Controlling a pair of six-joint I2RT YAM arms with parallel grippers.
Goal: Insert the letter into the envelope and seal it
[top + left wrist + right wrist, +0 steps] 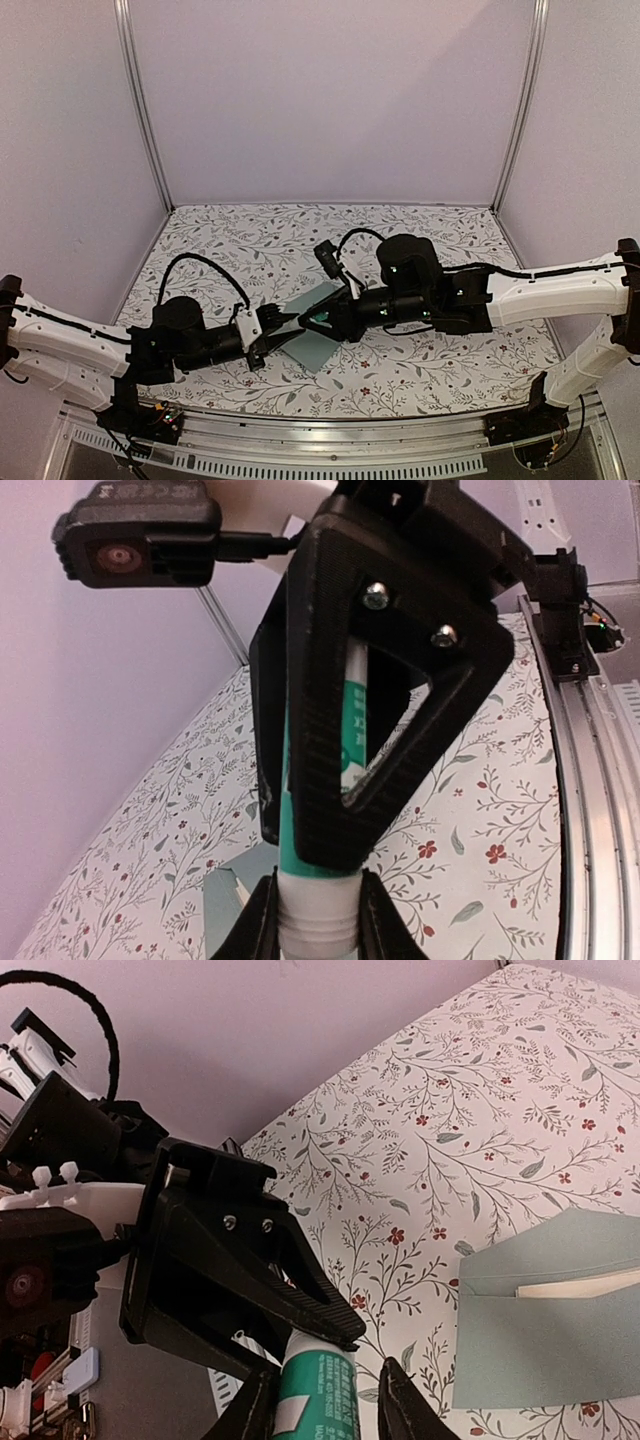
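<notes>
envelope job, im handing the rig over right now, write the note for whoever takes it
Tools: left tool shut on the white end of the glue stick; right tool still part open around its teal body. Only the left tool holds it over the table.
Things: envelope flat on the table, flap open.
Done: letter is inside, only a cream edge showing.
To do: glue the flap, fold it down, press it shut.

From above, my left gripper and right gripper cover the middle of the envelope, and the glue stick between them shows as a bit of teal. In my right wrist view the picture's edge crops the envelope. The letter shows only as a cream strip.
</notes>
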